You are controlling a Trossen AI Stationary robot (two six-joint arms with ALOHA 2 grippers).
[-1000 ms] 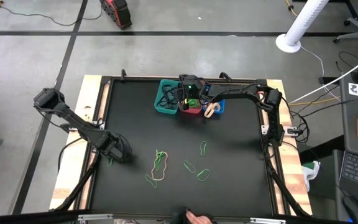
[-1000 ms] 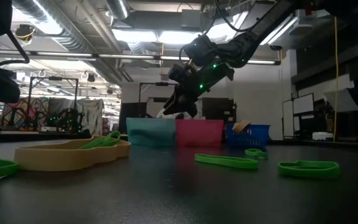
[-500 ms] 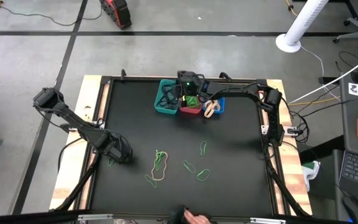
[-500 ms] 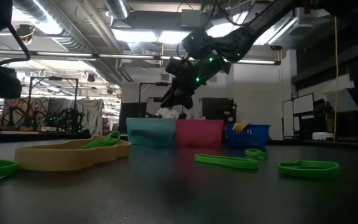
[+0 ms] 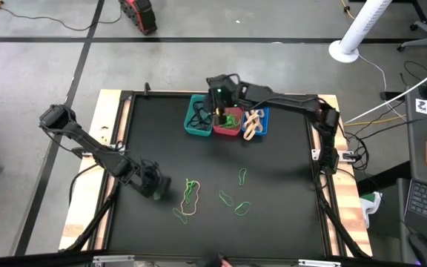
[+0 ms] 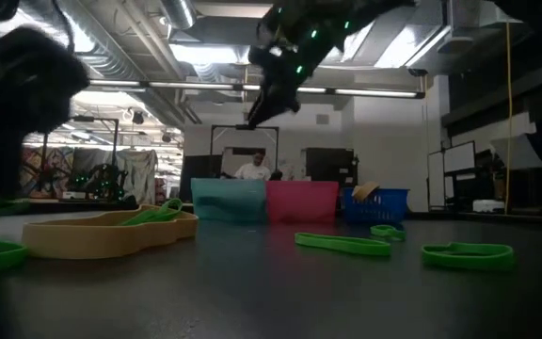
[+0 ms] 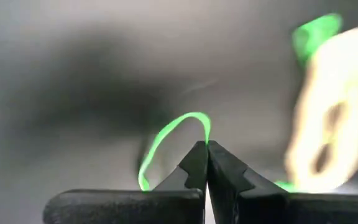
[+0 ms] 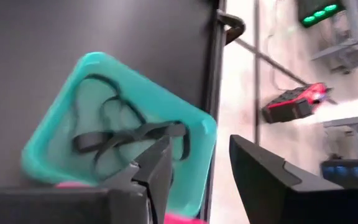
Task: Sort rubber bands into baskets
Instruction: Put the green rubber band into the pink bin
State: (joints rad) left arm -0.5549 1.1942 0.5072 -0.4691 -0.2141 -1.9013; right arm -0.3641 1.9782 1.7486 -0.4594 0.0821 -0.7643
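My left gripper is at the table's near left, slanting down and shut on a green rubber band. My right gripper hangs open above the baskets with nothing between its fingers; it also shows high up in the low view. At the far edge stand three baskets. The teal basket holds black bands, the pink basket green ones, and the blue basket tan ones. A tan band and several loose green bands lie flat on the mat. My left gripper pinches one strand of the green band between its two fingertips, coming from above on a slant. The rest of the loop bows out to one side of the fingers. Whether its lower end touches the mat, I cannot tell.
The black mat has a raised frame round it. In the low view the tan band and green bands lie in front of the baskets. A person is in the room behind.
My left gripper has moved toward the table's right, nearer the tan band, and has tipped. The green band that lay beside it is gone from that spot. My right gripper has risen well above the baskets.
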